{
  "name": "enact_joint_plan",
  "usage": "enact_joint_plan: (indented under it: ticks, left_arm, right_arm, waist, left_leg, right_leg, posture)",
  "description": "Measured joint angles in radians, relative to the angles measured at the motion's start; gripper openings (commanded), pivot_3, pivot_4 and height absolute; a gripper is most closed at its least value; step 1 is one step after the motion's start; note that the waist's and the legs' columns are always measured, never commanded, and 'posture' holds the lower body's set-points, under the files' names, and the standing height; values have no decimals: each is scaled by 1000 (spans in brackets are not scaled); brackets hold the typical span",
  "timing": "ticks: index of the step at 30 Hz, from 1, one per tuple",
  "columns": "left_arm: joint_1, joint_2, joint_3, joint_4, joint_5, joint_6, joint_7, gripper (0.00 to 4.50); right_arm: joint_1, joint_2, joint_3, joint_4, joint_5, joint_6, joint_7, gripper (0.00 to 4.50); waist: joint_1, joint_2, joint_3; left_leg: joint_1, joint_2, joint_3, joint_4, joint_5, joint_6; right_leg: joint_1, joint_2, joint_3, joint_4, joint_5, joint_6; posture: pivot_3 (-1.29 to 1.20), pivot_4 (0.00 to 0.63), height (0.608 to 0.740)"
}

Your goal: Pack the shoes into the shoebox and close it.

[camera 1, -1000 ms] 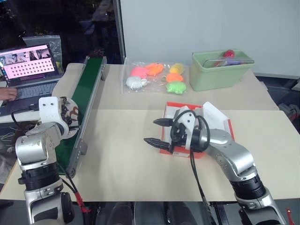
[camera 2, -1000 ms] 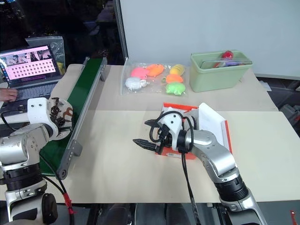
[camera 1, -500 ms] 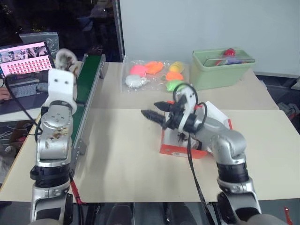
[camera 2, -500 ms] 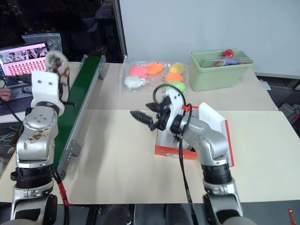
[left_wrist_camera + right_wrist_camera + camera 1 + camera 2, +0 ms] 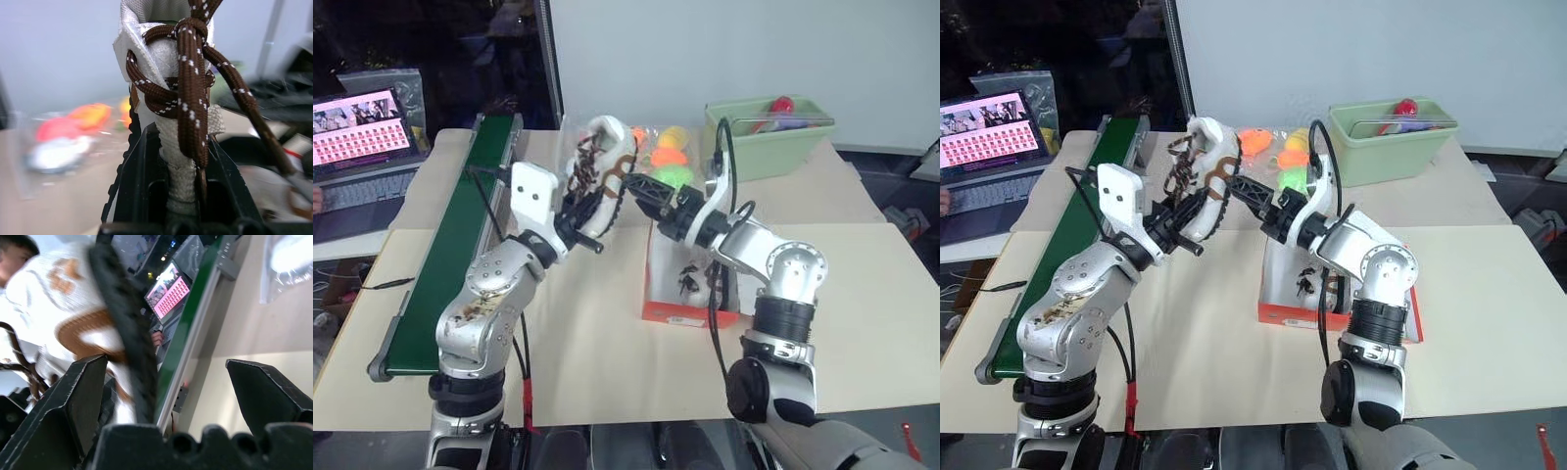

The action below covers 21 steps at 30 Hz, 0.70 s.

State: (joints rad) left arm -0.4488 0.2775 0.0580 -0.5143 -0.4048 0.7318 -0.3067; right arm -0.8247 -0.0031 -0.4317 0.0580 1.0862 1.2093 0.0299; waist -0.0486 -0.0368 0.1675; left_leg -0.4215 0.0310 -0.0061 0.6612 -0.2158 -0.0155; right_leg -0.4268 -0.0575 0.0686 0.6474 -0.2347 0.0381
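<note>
Left eye view: shoe (image 5: pixel 598 176) is held aloft above the table.
Left gripper (image 5: pixel 590 209): clamped on shoe, for handover.
Right gripper (image 5: pixel 641 189): spread wide, empty, beside shoe.
Shoebox (image 5: pixel 683 311): open, mid-table.

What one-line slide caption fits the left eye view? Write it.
Left tool lifts a white sneaker toward the open right tool, above the red-orange shoebox.

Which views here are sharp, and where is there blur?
Left eye view: evenly lit and sharp, shoe and shoebox crisp. Left wrist view: laces sharp, background toys blurred. Right wrist view: shoe close and soft, laptop clearer.
</note>
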Motion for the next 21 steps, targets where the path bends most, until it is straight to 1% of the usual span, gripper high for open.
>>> enact_joint_plan:
  ticks: [5,9,15,17,19,20,21]
  left_arm:
    - [-4,8,9,0,-27,19,0,248]
    - [-10,12,9,1,-30,35,0,214]
    - [-13,13,6,3,-31,38,0,214]
    - [-14,13,6,3,-30,38,0,214]
    - [-14,14,7,3,-30,38,1,214]
    - [-14,14,7,4,-30,38,1,214]
    - [-14,14,7,4,-30,38,1,214]
  right_arm:
    - [0,14,22,-5,0,-5,-13,4500]
    - [1,20,34,-15,0,-7,-13,3467]
    - [1,28,35,-28,25,-8,-17,1358]
    - [1,28,35,-28,31,-8,-19,759]
    - [1,29,35,-28,36,-8,-22,312]
    - [1,33,35,-28,40,-8,-27,214]
    - [1,36,34,-28,45,-8,-33,208]
  waist:
    - [3,0,0]
    - [4,0,0]
    - [3,0,0]
    - [3,0,0]
    - [3,0,0]
    - [3,0,0]
    - [3,0,0]
  left_leg:
    - [0,0,0,0,0,0]
    - [0,0,0,0,0,0]
    - [0,0,0,0,0,0]
    - [0,0,0,0,0,0]
    - [0,0,0,0,0,0]
    - [0,0,0,0,0,0]
    - [0,0,0,0,0,0]
  right_leg:
    - [0,0,0,0,0,0]
    - [0,0,0,0,0,0]
    - [0,0,0,0,0,0]
    - [0,0,0,0,0,0]
    - [0,0,0,0,0,0]
    - [0,0,0,0,0,0]
    - [0,0,0,-1,0,0]
  posture:
    - [0,150,729]
    - [0,150,729]
    - [0,150,729]
    - [0,150,729]
    - [0,150,729]
    - [0,150,729]
    - [0,150,729]
